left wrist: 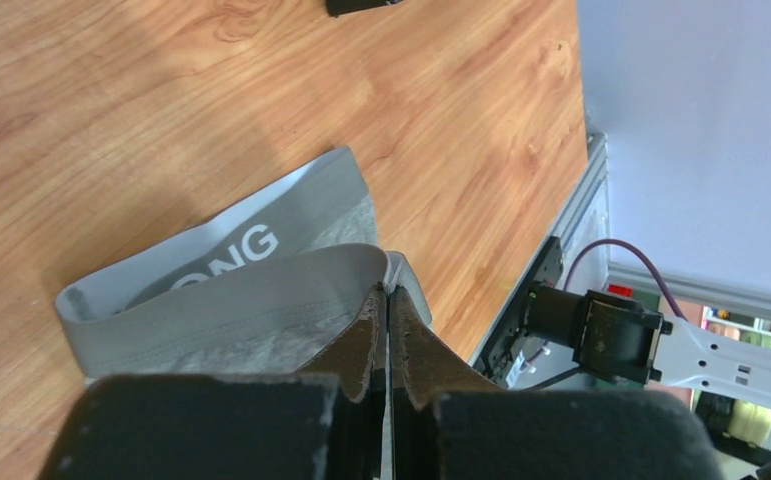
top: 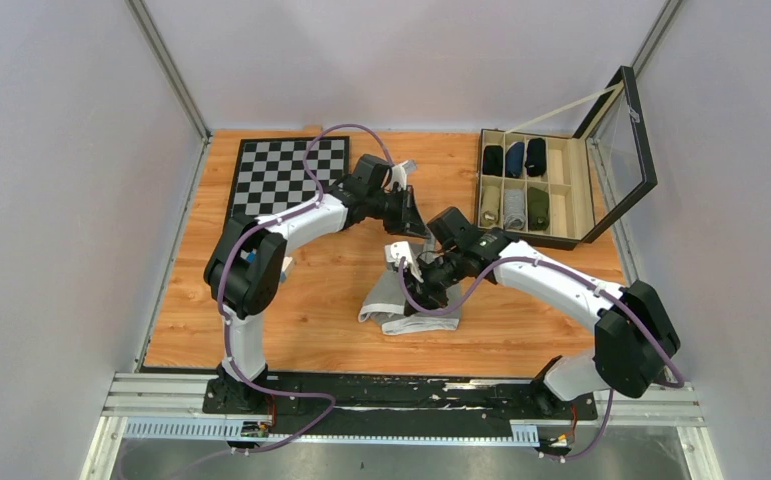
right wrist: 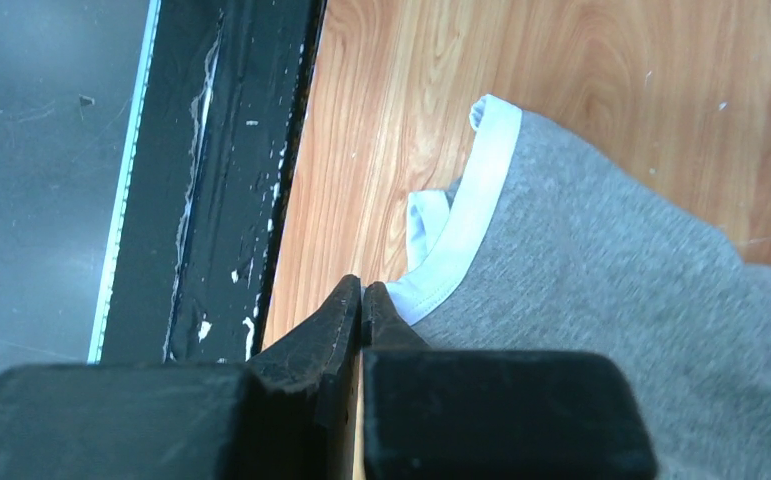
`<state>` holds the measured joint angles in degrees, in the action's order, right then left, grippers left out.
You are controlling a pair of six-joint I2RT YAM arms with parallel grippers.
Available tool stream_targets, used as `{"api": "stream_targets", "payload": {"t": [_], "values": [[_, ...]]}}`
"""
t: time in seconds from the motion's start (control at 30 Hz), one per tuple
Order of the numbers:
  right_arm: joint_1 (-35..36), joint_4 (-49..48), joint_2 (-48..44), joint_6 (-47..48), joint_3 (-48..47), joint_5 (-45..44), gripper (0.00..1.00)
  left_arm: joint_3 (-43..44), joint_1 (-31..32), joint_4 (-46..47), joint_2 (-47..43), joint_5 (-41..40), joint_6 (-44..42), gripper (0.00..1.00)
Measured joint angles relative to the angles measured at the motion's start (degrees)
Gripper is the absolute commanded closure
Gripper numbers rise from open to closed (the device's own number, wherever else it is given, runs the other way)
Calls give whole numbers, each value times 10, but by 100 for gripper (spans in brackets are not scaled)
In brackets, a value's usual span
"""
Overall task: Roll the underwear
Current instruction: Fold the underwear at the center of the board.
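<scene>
The opening step of the roll is being carried out, as judged from the layout. The grey underwear (top: 401,305) is lying crumpled rather than flat near the middle of the wooden table (top: 301,300), between the two arms, and no rolled part is being shown on it. In the top view one side is being tented upward toward the grippers, so the garment is probably being lifted or spread before rolling.

The next move is being judged to call for the cloth to be pulled taut and laid flat, with both pinches being kept level so that the waistband (left wrist: 211,255) is not being twisted.

The left gripper (left wrist: 385,295) is being held with its jaws pressed together. The upper layer of the lettered waistband is being drawn up to their tips, so a thin pinch on the underwear is being assumed. The right gripper (right wrist: 361,297) is likewise being held closed, and its tips are being met by the white hem (right wrist: 461,230) of a grey panel. The hem appears to be caught between them, though the contact itself is being hidden by the fingers.
</scene>
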<state>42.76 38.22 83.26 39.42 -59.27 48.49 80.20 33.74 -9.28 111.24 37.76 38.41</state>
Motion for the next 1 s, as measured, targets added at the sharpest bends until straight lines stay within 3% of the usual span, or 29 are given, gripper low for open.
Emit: {"api": "stream_targets", "payload": {"t": [1.0], "values": [[-123,71,-74,130,133,-26,100,77,45,-22,69,-49,-26,100]]}}
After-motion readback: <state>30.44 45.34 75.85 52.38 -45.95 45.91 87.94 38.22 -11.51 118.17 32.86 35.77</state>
